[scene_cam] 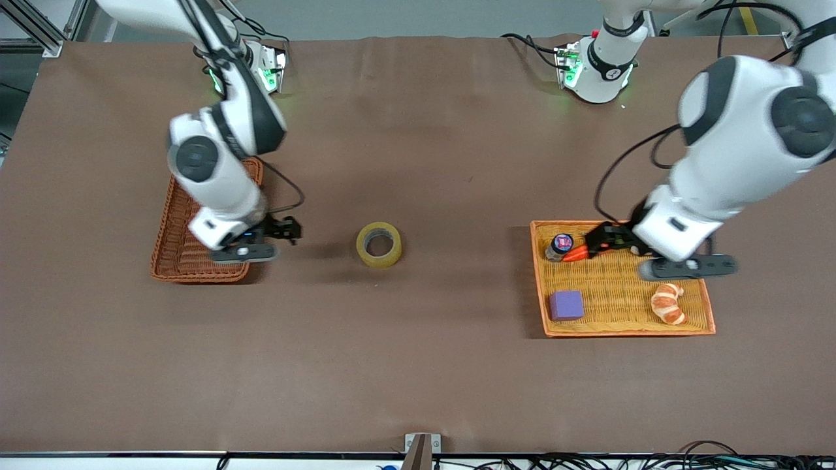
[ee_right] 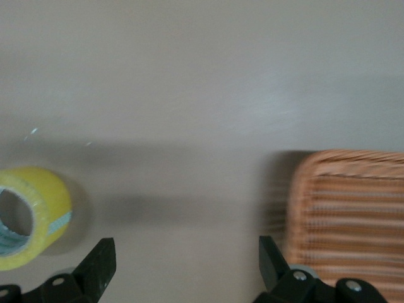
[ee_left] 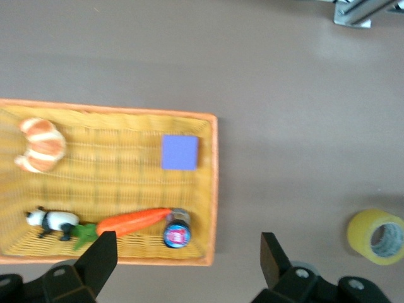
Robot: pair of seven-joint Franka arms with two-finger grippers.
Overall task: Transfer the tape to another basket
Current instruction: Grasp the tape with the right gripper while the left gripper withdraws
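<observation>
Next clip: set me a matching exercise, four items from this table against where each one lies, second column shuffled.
Items:
1. tape
2. purple block
3. croissant toy
4. carrot toy

Places:
A. in the yellow tray, at the corner nearest the camera toward the right arm's end
B. on the bare tablecloth between tray and basket
C. in the tray, between panda figure and small jar
D. in the tray, near its edge toward the left arm's end

Pairs: 1-B, 2-A, 3-D, 4-C

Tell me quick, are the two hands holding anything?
Left hand: open, empty, over the tray.
Right hand: open, empty, beside the basket.
</observation>
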